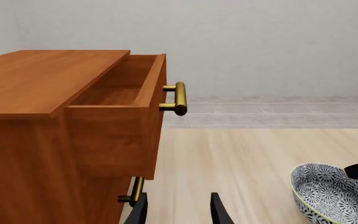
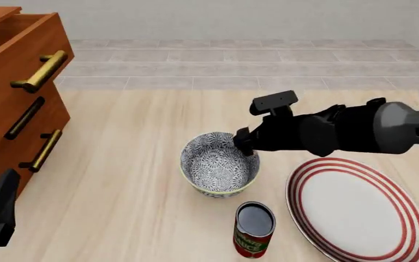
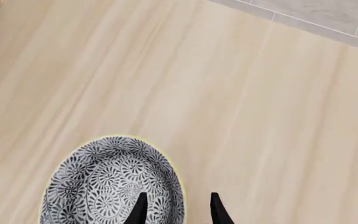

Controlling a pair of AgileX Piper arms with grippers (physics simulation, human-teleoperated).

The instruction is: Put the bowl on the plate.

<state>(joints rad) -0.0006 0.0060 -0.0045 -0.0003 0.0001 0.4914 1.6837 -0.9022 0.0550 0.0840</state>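
The bowl [image 2: 219, 166], grey-and-white floral with a thin yellowish rim, stands upright on the wooden table left of the plate [image 2: 355, 210], a flat white plate with red rings. My right gripper [image 2: 244, 145] is open at the bowl's far right rim. In the right wrist view the right gripper [image 3: 177, 211] straddles the rim of the bowl [image 3: 107, 182], one finger inside and one outside. My left gripper [image 2: 6, 188] is at the near left by the cabinet; the left wrist view shows the left gripper [image 1: 179, 212] open and holding nothing, with the bowl [image 1: 328, 193] off to one side.
A small red-labelled tin can [image 2: 254, 229] stands just in front of the bowl, between it and the plate. A wooden cabinet [image 2: 6, 109] with brass handles fills the left side, its top drawer [image 1: 120, 116] pulled open. Grey tiles [image 2: 231, 65] run behind the table.
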